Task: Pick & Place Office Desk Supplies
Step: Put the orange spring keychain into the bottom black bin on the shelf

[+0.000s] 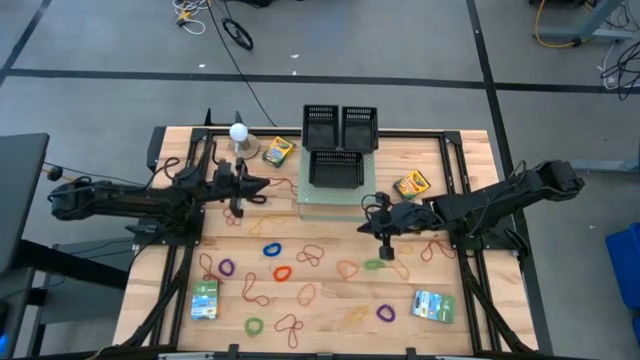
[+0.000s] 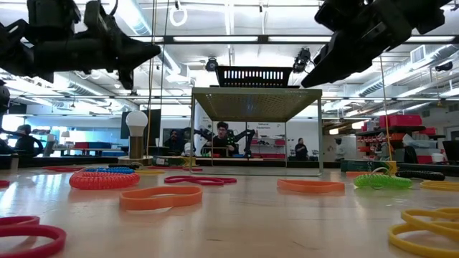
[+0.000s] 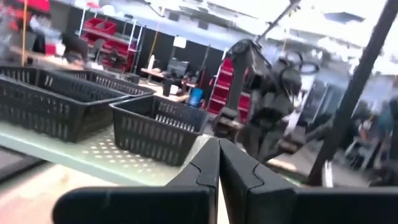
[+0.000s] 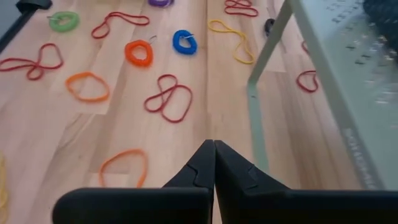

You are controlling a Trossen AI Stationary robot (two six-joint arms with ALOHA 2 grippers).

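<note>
Thin rubber bands (image 1: 277, 248) in orange, red, purple, blue, green and yellow lie scattered flat over the front half of the wooden table (image 1: 470, 160), some round, some twisted into figure-eights, with two yellow-green crayon boxes (image 1: 278, 151) near the black baskets (image 1: 335, 168) (raised on a pale perforated stand) and two green-blue-white packets (image 1: 432, 306) toward the front corners. The right gripper (image 1: 388, 250), fingers pressed together and empty, hangs well above the table near the stand's front right corner; the left gripper (image 1: 262, 184), likewise clenched on nothing, hovers near the white ball (image 1: 238, 131), clear of the bands below.
</note>
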